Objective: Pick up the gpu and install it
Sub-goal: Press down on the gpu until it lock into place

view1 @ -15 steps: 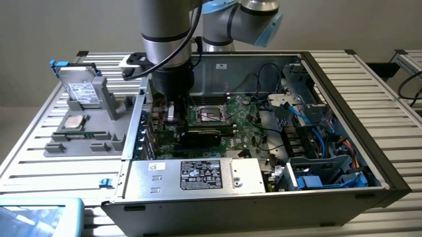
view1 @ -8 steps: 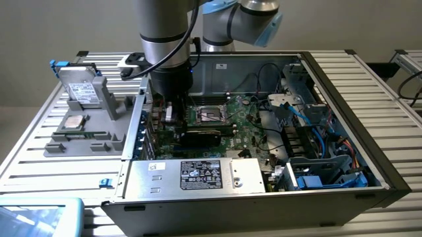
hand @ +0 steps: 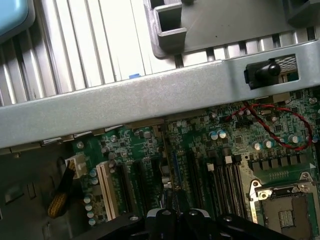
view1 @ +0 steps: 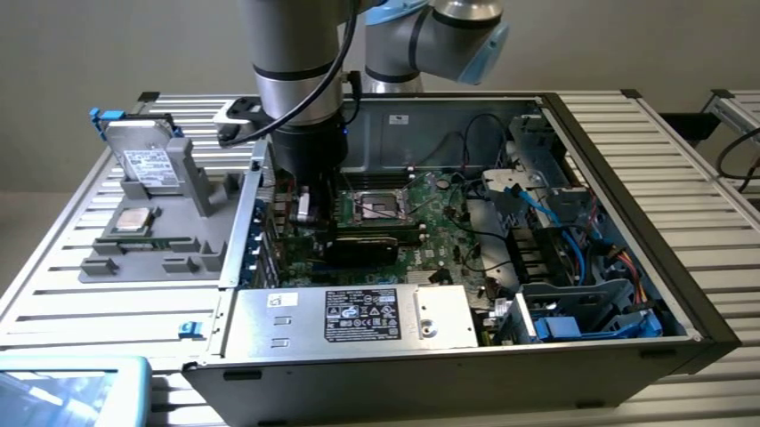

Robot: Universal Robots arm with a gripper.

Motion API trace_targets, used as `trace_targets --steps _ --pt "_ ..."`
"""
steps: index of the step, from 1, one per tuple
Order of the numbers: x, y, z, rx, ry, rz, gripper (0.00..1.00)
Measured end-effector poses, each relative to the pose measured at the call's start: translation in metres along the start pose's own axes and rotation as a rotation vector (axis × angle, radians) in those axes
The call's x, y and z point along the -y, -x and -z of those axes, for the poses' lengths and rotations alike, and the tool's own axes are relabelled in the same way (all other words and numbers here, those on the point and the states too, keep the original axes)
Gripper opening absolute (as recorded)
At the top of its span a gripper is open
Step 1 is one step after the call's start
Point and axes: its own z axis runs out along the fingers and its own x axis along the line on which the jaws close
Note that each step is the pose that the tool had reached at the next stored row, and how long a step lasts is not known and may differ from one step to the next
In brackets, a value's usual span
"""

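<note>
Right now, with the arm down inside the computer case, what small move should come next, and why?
Probably a gentle push straight down. The gripper is shut at the bracket end of the graphics card, which seems to sit over the motherboard slots, so pressing should seat it.

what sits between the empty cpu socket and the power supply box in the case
In the exterior view, the gpu lies between the cpu socket and the power supply, its black fan block showing, low on the green motherboard.
</note>
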Motion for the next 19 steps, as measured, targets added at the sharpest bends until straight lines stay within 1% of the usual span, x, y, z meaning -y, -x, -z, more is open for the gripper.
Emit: trace_targets --steps 1,2,3,4,6,7,10,12,13,14,15,16,17,18,19 --pt "0.0003 0.0 0.0005 0.0 0.0004 -0.002 0.12" --pt "0.0009 0.0 0.0024 0.0015 -0.0001 -0.003 0.12" --pt "0.0026 0.0 0.0065 0.0008 -0.0001 -0.003 0.12" --pt "0.0057 0.0 0.0111 -0.0002 0.0003 -0.003 0.12" --pt "0.0144 0.001 0.0142 -0.0002 0.0013 -0.003 0.12" --pt "0.0186 0.002 0.0141 -0.0006 0.0028 -0.003 0.12" --pt "0.0296 0.004 0.0137 -0.0025 0.0103 -0.002 0.12" --pt "0.0366 0.004 0.013 -0.0027 0.0115 -0.002 0.12" --pt "0.0387 0.004 0.0121 -0.0028 0.0119 -0.002 0.12" --pt "0.0389 0.004 0.0107 -0.0031 0.0132 -0.002 0.12" --pt "0.0389 0.004 0.0097 -0.0028 0.0164 -0.002 0.12" --pt "0.0388 0.004 0.009 0.0005 0.0193 -0.001 0.12" --pt "0.0388 0.004 0.0084 0.0059 0.022 -0.001 0.12" --pt "0.0388 0.004 0.0079 0.0143 0.0243 -0.001 0.12" --pt "0.0388 0.004 0.0075 0.024 0.0273 -0.001 0.12"
